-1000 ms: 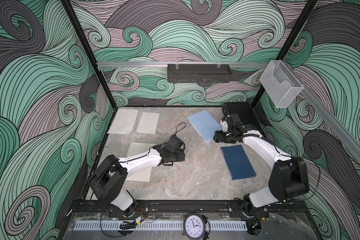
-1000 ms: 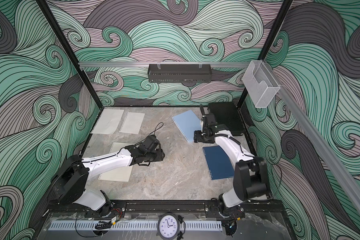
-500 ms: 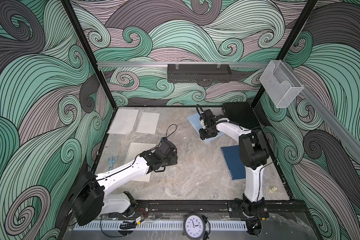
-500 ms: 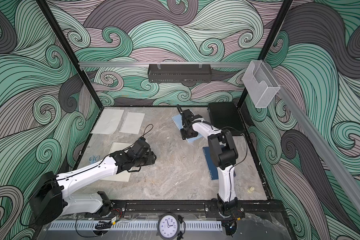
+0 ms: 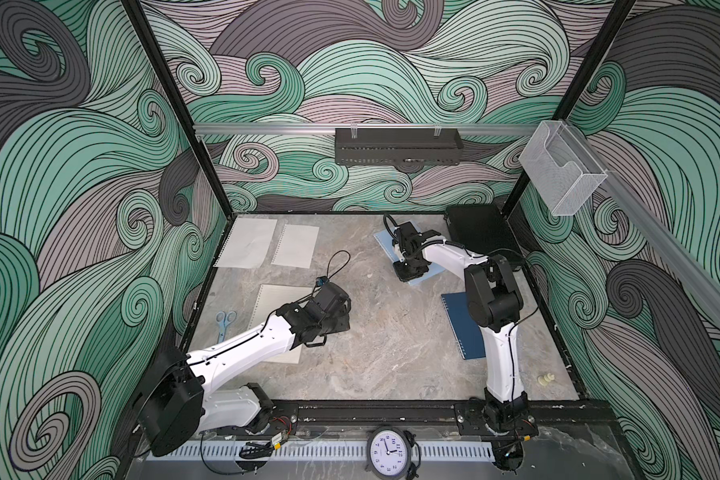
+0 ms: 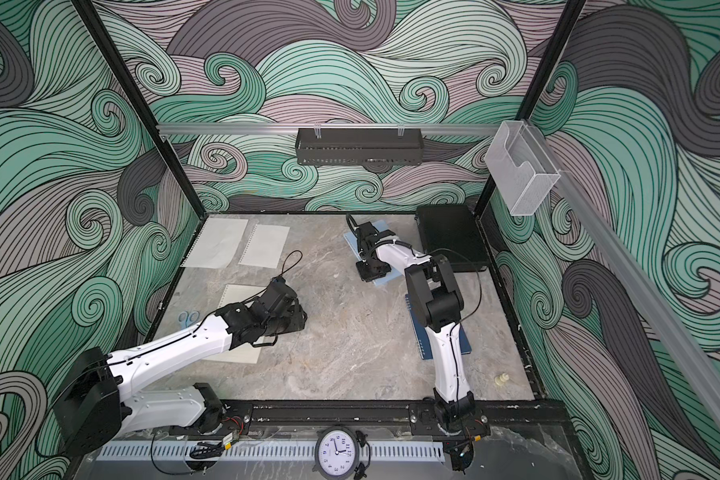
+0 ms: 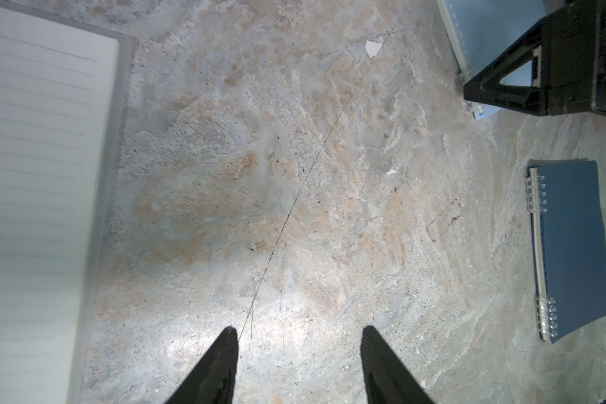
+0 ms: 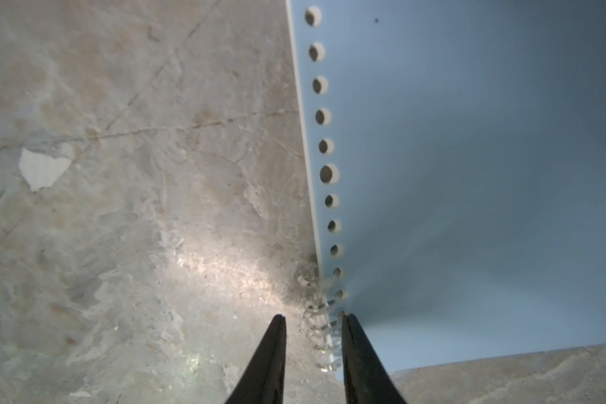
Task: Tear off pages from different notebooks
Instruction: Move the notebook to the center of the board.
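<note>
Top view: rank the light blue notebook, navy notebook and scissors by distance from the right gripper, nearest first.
From the right gripper, in a top view:
1. light blue notebook: directly under it, toward the rear.
2. navy notebook: a little way off, nearer the front on the right side.
3. scissors: far off, at the left edge.

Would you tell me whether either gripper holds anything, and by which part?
The left gripper, open above the table, holds nothing. The right gripper straddles the spiral binding of the light blue notebook near a corner; a grip cannot be told.
</note>
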